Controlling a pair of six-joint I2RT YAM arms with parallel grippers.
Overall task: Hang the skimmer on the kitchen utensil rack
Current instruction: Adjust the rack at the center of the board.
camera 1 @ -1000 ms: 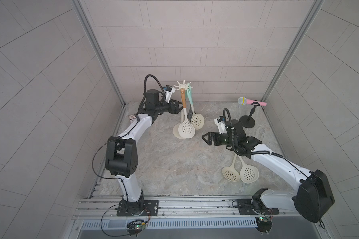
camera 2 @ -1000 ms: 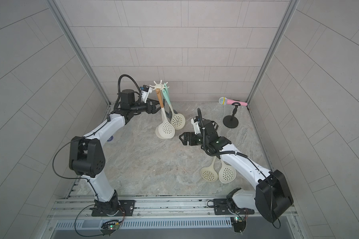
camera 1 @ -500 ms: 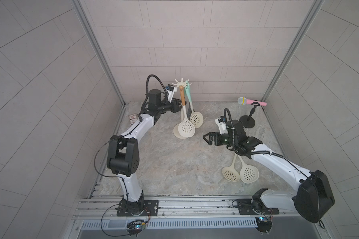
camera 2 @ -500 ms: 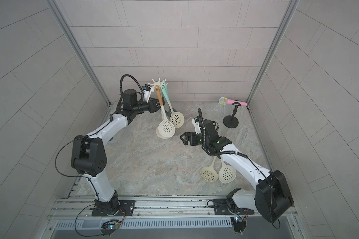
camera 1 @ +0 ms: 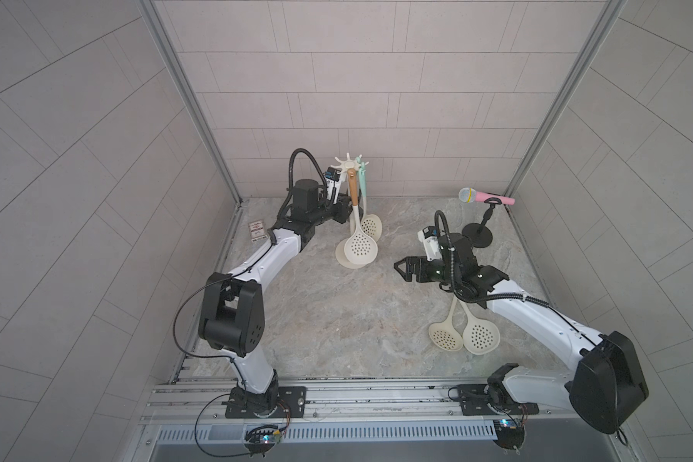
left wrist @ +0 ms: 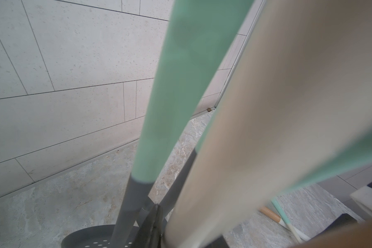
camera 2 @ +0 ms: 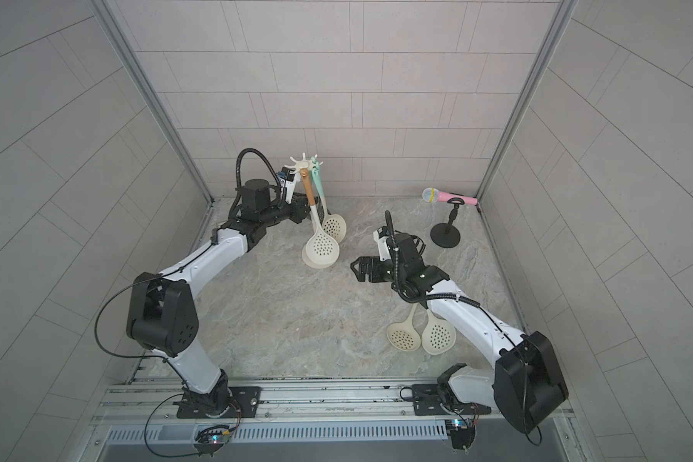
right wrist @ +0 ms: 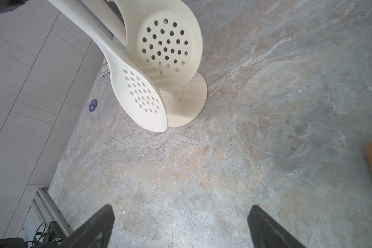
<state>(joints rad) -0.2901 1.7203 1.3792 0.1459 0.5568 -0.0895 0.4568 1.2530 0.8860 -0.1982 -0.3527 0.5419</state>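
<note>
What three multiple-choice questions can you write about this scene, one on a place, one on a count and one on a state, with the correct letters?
1. Where are the two loose skimmers?
A. on the microphone stand
B. hanging on the wall
C. on the table, partly under the right arm

2. How many skimmers hang on the kitchen utensil rack?
A. one
B. two
C. more than two

3. How is the right end effector?
A. open and empty
B. shut on a skimmer
C. shut on the microphone

Answers:
1 C: both top views show their bowls lying on the table.
2 C: a brown-handled skimmer, a mint-handled skimmer and a grey skimmer hang from the crown.
3 A: its fingers stand wide apart, with only table between them.
</note>
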